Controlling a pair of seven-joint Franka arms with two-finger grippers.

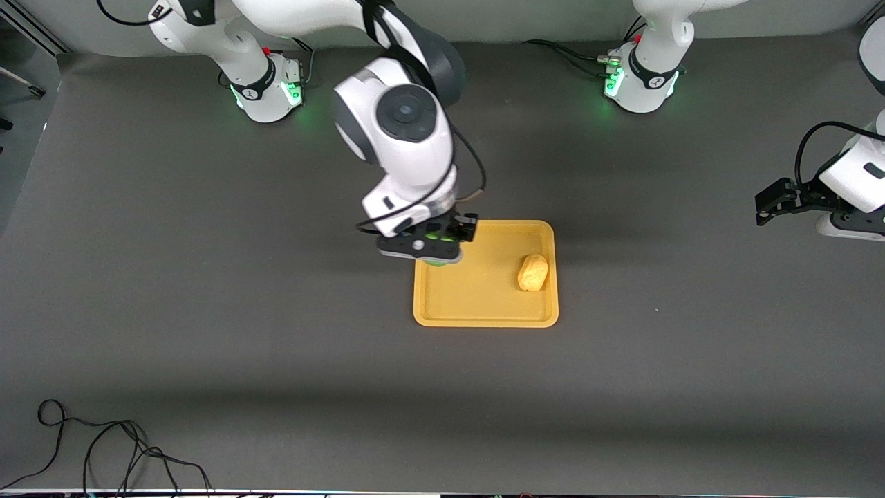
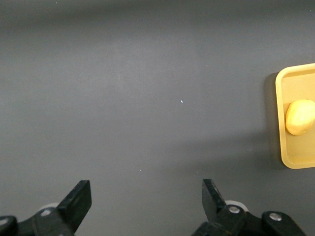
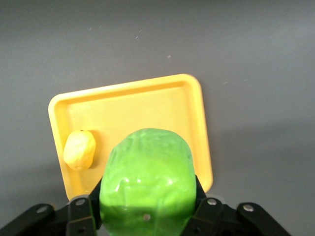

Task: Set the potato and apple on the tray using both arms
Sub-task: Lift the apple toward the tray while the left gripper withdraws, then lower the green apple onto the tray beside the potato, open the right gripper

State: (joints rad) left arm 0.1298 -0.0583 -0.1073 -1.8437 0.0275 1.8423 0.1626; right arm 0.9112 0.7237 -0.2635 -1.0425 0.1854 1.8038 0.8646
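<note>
The orange-yellow tray (image 1: 484, 308) lies mid-table. The yellow-tan potato (image 1: 532, 272) rests in it, toward the left arm's end; it also shows in the left wrist view (image 2: 299, 117) and the right wrist view (image 3: 79, 150). My right gripper (image 1: 432, 257) is shut on the green apple (image 3: 146, 182) and holds it over the tray's edge toward the right arm's end; in the front view only a green sliver (image 1: 434, 263) shows under the hand. My left gripper (image 2: 146, 196) is open and empty, over bare table toward the left arm's end (image 1: 764, 207).
The tray's rim shows in the left wrist view (image 2: 279, 123) and the right wrist view (image 3: 204, 128). A black cable (image 1: 104, 449) lies coiled at the table's near edge toward the right arm's end. The arm bases stand along the top.
</note>
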